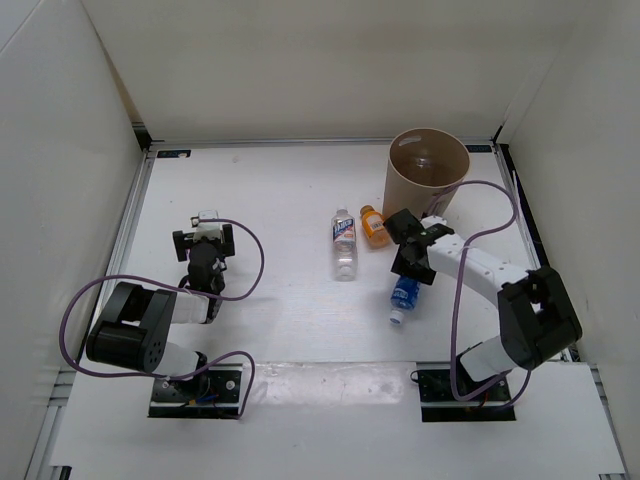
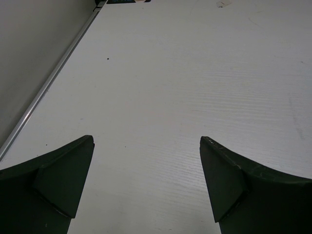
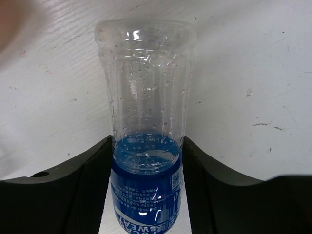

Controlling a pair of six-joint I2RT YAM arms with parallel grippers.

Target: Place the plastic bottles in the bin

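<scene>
Blue-labelled bottle (image 1: pixel 404 293) sits between the fingers of the right claw (image 1: pixel 408 268). On the right wrist camera I see both dark fingers pressed against the label on either side, so I record this claw (image 3: pixel 146 165) as clamped on the bottle (image 3: pixel 145 97). The bottle's clear, droplet-speckled end points away from the claw, out over the white table (image 1: pixel 280 190). I cannot tell whether the bottle is lifted or resting on the surface.

Bin (image 1: pixel 412 192) stands upright just beyond the right claw, on its far side, mouth open upward.

Orange bottle (image 1: pixel 374 226) lies just beside the right claw, to its left and a little farther out, near the foot of the bin. A clear bottle (image 1: pixel 344 243) with a white-and-blue label lies on its side to the left of the orange one, close to it; I cannot confirm whether they touch.

Left claw (image 1: pixel 205 240) is well apart from all three bottles. Its wrist camera shows the claw (image 2: pixel 146 180) with fingers spread wide and only bare table between them.
</scene>
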